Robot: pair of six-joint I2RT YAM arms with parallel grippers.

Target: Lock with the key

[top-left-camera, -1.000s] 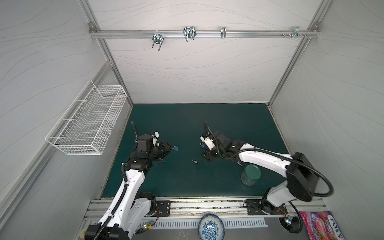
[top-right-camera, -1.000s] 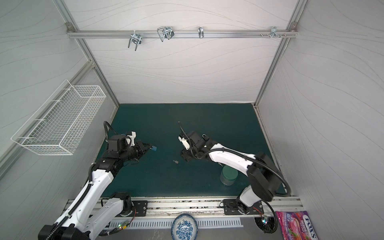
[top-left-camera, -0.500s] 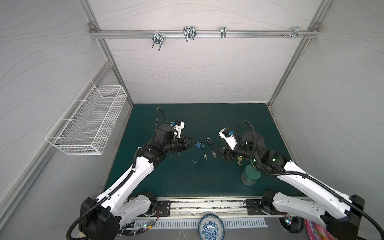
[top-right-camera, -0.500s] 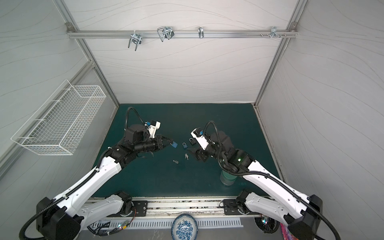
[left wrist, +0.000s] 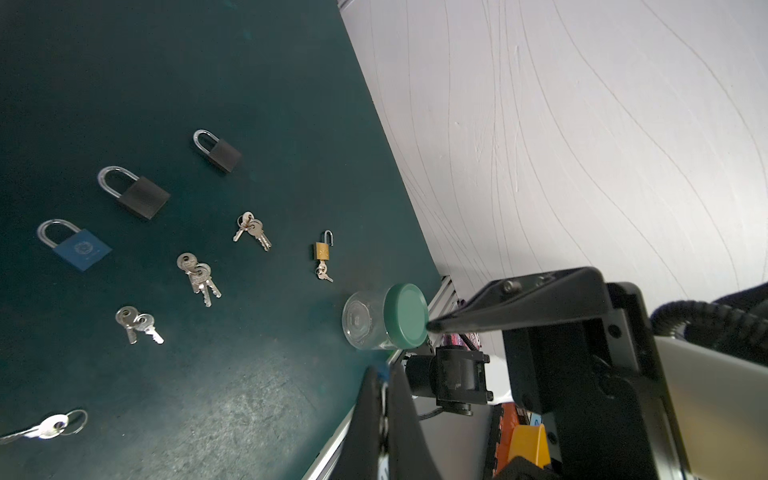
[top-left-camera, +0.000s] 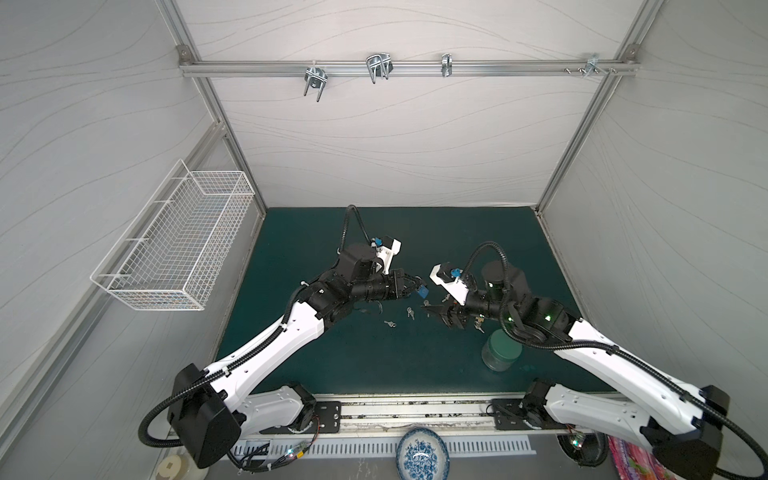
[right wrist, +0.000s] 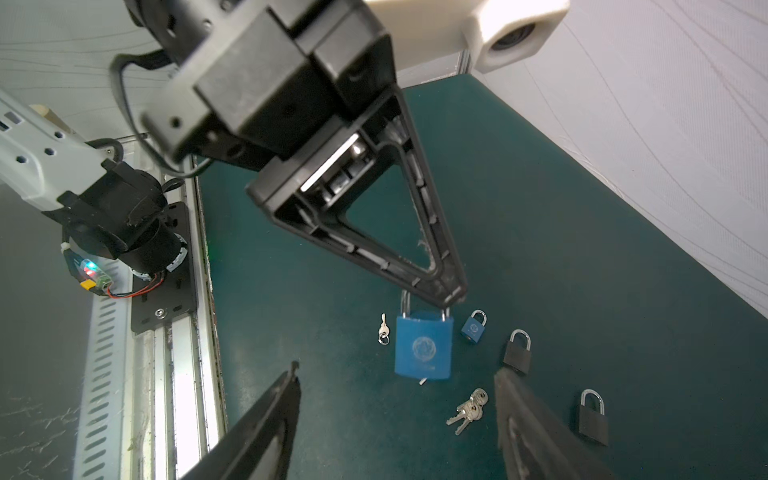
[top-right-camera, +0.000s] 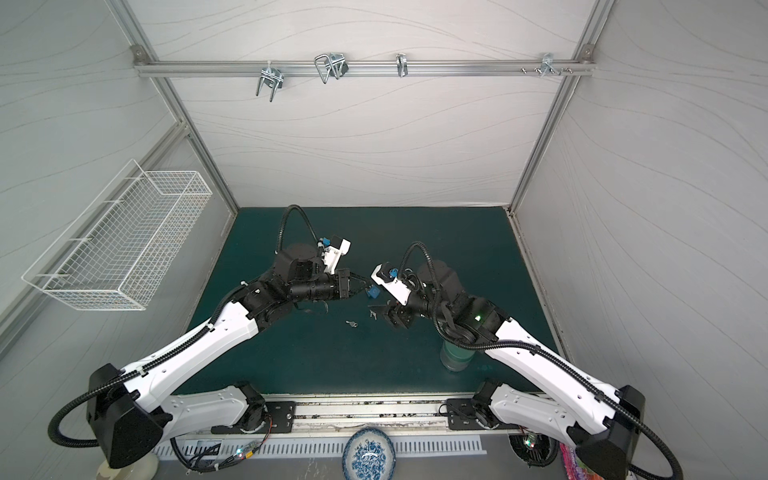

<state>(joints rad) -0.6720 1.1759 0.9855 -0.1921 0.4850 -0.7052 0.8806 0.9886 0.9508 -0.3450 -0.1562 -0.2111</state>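
The left claw is clenching on the shackle of the blue padlock, which is hanging upright just below the fingertips in the lower middle of the right wrist view, clear of the green mat. The right claw is standing released, its two dark fingers spreading wide along the bottom edge of that frame. The padlock's body is showing in the gap between them, beyond the tips and touching neither. A pale stub is sticking out under the padlock's base; I cannot tell whether it is a key in the keyhole. In both top views the claws are meeting near the middle of the mat, the left claw carrying the padlock as a blue speck and the right claw sitting just to its lower right. Only the right wrist view is showing the grip on the shackle. On the mat behind, it is also showing a single key, a small blue padlock, two black padlocks and a key bunch. The left wrist view is hiding the held padlock but for a blue sliver at the pressed fingertips. It is showing a brass padlock at centre with keys at its base, and close up a green-lidded jar.
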